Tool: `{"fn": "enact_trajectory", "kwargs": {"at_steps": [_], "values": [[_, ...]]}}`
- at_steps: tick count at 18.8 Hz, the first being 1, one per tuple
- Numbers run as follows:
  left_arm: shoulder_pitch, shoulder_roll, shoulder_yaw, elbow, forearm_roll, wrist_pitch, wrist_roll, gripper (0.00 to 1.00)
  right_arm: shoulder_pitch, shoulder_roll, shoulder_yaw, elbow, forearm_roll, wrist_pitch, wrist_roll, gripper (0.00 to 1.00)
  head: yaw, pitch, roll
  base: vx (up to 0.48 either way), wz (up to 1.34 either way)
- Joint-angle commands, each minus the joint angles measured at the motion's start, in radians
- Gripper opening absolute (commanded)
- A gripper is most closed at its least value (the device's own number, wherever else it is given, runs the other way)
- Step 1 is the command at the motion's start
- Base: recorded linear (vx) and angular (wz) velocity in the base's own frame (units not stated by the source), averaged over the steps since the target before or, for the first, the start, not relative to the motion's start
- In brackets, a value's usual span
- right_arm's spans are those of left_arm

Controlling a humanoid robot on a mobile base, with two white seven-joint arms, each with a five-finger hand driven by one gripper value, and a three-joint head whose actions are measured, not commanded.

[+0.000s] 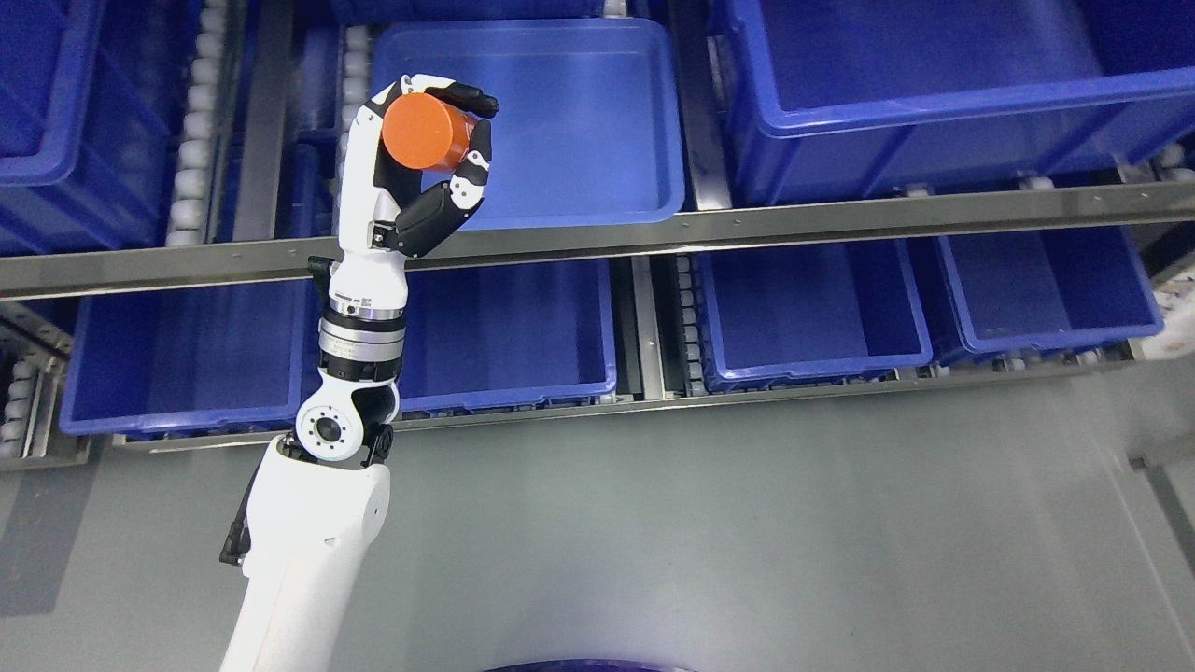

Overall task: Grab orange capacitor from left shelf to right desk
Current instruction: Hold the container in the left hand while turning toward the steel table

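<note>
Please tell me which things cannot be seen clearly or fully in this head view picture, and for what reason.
- Right hand and the right desk: outside the head view frame.
- Back side of the orange capacitor: covered by the left hand and its fingers.
- Large blue bin at upper right: cut off by the top and right edges.
- Floors of the lower bins: partly hidden under the metal shelf rail.

Orange capacitor (426,133) partly hidden by robot hand (420,159) fingers; outer blue bins (56,112) cut by edges.

i'm looking at a warehouse or factory parts store: rows of blue plastic bins (579,121) on a metal flow rack (597,233) with white rollers (191,140), grey floor (747,532) below.
</note>
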Motion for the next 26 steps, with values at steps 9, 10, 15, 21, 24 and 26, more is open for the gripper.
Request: {"fn": "enact_trajectory", "kwargs": {"at_steps": [9,10,15,21,24,26], "values": [[0.038,0.017,-0.007,-0.104,0.001,-0.004,0.001,0.02,0.034,-0.017,-0.012,-0.023,0.000,0.001,0.000,1.00,0.0000,0.000,0.000,-0.003,-0.56],[0.038,0.017,-0.008,-0.104,0.001,-0.004,0.001,0.02,0.034,-0.017,-0.012,-0.023,0.000,0.001,0.000,1.00,0.0000,0.000,0.000,-0.006,-0.41],[0.038,0.017,-0.016,-0.104,0.001,-0.004,0.001,0.02,0.034,-0.017,-0.012,-0.023,0.000,0.001,0.000,1.00,0.0000,0.000,0.000,-0.001,-0.43],[0.038,0.017,-0.027,-0.104,0.001,-0.002,0.001,0.02,0.034,-0.017,-0.011,-0.023,0.000,0.001,0.000,1.00,0.0000,0.000,0.000,0.008,-0.64],[0.038,0.017,-0.030,-0.104,0.001,-0.002,0.001,0.02,0.034,-0.017,-0.012,-0.023,0.000,0.001,0.000,1.00,0.0000,0.000,0.000,0.018,-0.71],[0.038,0.017,-0.040,-0.104,0.001,-0.002,0.001,0.02,0.034,-0.017,-0.011,-0.023,0.000,0.001,0.000,1.00,0.0000,0.000,0.000,0.029,-0.67]]}}
